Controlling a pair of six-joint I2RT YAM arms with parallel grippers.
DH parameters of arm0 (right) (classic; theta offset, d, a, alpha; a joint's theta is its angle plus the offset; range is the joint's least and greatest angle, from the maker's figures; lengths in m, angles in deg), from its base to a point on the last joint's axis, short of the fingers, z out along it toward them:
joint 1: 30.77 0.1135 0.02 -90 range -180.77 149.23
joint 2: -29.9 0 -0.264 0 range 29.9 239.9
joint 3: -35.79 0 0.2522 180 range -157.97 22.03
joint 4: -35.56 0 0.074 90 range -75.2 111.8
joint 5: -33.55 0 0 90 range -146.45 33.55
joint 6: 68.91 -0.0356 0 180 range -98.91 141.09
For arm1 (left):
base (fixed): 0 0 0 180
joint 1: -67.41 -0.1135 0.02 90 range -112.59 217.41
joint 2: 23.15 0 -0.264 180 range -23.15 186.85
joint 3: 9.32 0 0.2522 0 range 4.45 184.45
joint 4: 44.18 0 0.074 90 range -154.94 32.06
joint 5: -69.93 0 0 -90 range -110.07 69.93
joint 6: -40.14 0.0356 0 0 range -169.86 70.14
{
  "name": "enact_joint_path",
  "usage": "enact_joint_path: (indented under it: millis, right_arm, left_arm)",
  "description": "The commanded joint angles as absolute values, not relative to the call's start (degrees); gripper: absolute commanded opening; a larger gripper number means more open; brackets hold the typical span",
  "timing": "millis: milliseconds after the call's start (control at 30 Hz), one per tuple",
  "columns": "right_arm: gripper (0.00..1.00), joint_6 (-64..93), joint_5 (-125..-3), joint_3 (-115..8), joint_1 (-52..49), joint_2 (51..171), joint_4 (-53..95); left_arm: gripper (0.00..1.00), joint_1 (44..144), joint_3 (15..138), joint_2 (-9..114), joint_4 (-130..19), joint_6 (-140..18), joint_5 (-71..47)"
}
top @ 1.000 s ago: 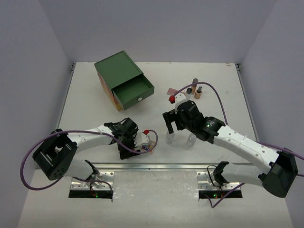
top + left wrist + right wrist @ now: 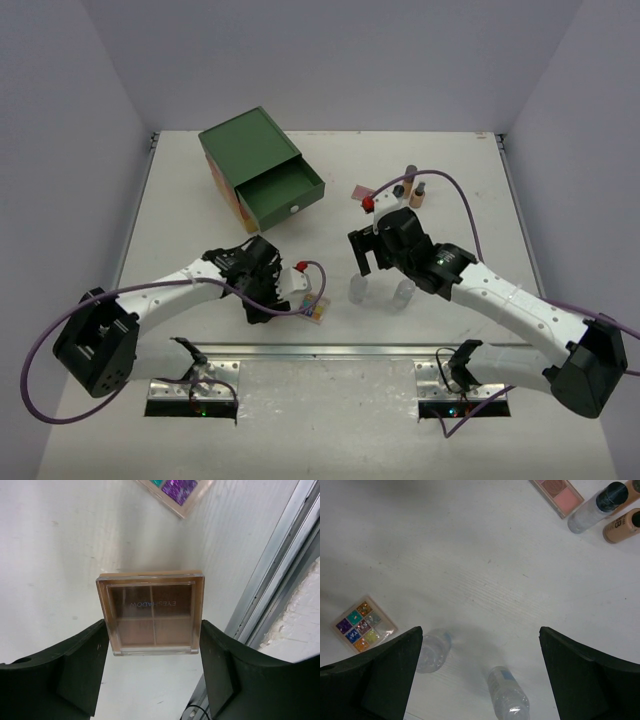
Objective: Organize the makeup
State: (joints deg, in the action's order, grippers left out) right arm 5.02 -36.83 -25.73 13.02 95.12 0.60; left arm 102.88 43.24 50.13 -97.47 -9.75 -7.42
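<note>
Left hand (image 2: 152,630) pinches the tan palette (image 2: 150,611) by two opposite edges, near the front edge of the table (image 2: 180,200), left of centre. Palette: flat, square, no long axis; clear glossy lid faces the wrist camera, four matte brown pans beneath.

Right hand (image 2: 480,630) is spread wide above two clear bottles (image 2: 434,650) near front-centre, both apparently upright. The multicoloured palette (image 2: 364,625) lies flat nearby.

Glossy clear plastic lid noted on tan palette (image 2: 151,612), desk (image 2: 50,555) finished matt white, fingers (image 2: 75,670) moulded in matt black plastic.
</note>
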Motion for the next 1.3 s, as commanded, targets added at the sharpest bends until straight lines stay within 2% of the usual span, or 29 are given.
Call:
enact_joint_path:
  millis: [0, 100, 300, 367, 467, 633, 900, 1067, 1267]
  right_arm:
    - [0.99, 3.8, -34.9, -28.4, 11.2, 93.2, 0.7]
    - [0.99, 3.6, -34.7, -28.3, 10.6, 92.9, 0.4]
    - [0.99, 3.5, -35.0, -27.8, 10.2, 92.8, -0.1]
    - [0.99, 3.1, -35.2, -27.7, 10.0, 93.2, -0.2]
    - [0.99, 3.0, -35.6, -28.5, 9.8, 94.1, -0.1]
    - [0.99, 4.0, -35.8, -29.6, 9.4, 94.9, -0.2]
    - [0.99, 3.2, -35.8, -28.1, 8.9, 94.2, -0.7]
    - [0.99, 2.6, -35.9, -27.3, 8.9, 94.0, -1.6]
    - [0.99, 2.4, -35.7, -26.6, 8.8, 94.0, -1.9]
  left_arm:
    - [0.0, 102.3, 50.0, 44.5, -100.4, -11.8, -6.2]
    - [0.0, 102.4, 55.3, 43.2, -104.8, -13.3, -4.2]
    - [0.0, 103.6, 78.6, 43.3, -112.0, -16.6, 0.8]
    - [0.0, 103.7, 89.6, 45.3, -108.7, -20.1, -5.1]
    - [0.0, 102.4, 98.2, 52.5, -104.6, -20.4, -21.0]
    - [0.0, 93.6, 114.7, 66.9, -109.5, -21.6, -22.5]
    - [0.0, 93.1, 112.1, 71.8, -104.3, -18.9, -28.2]
    - [0.0, 92.9, 110.3, 72.7, -106.6, -20.3, -23.7]
    - [0.11, 93.0, 103.7, 73.1, -106.7, -19.2, -23.9]
